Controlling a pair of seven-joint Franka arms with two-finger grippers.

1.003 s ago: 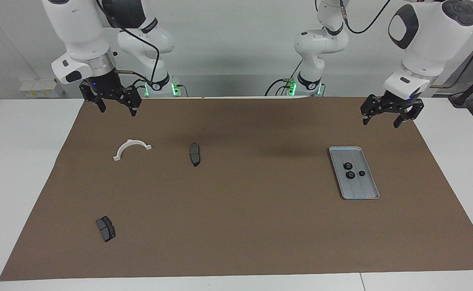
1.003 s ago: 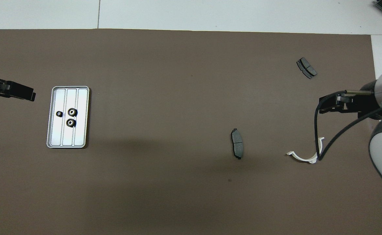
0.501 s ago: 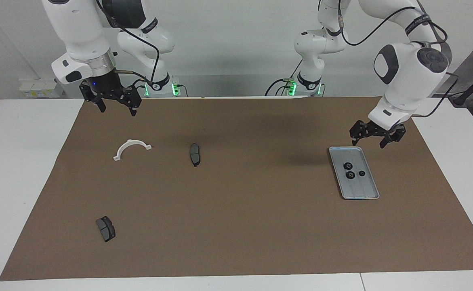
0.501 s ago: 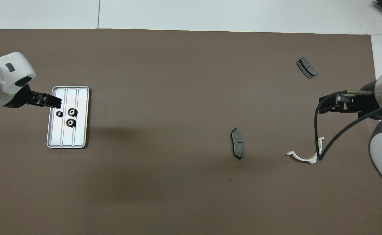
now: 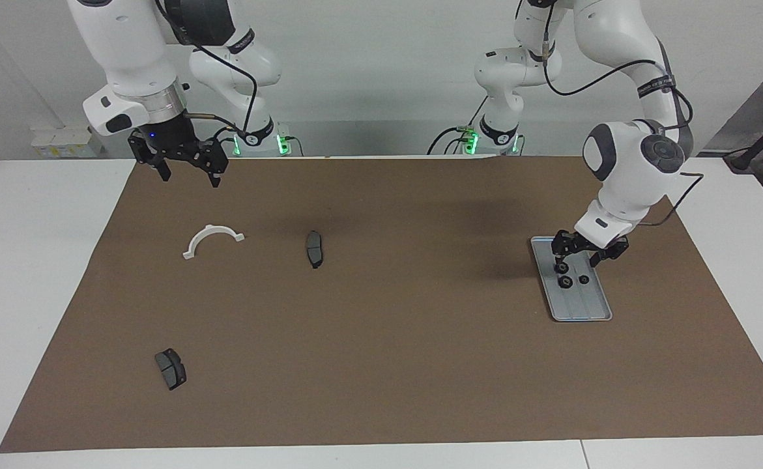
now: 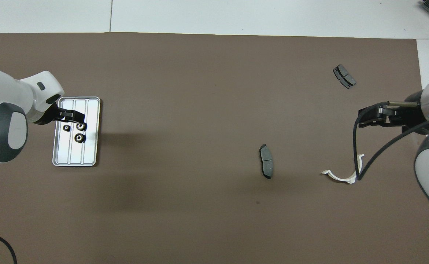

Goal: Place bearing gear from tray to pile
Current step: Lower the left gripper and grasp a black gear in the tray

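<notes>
The silver tray lies toward the left arm's end of the brown mat. Three small black bearing gears sit in it: one nearest the robots, one beside it and a smaller one. My left gripper hangs low over these gears, fingers apart and holding nothing. I cannot tell whether a finger touches a gear. My right gripper waits open in the air over the middle of the mat's edge at its own end. The pile is out of view.
A white half-ring bracket lies under the right arm. One dark brake pad lies mid-mat. Another brake pad lies farther from the robots. The right arm's black cable hangs over the bracket.
My left arm came almost straight down over the tray's gears, its fingers drawing somewhat closer together. The right arm and the gears stayed put.
</notes>
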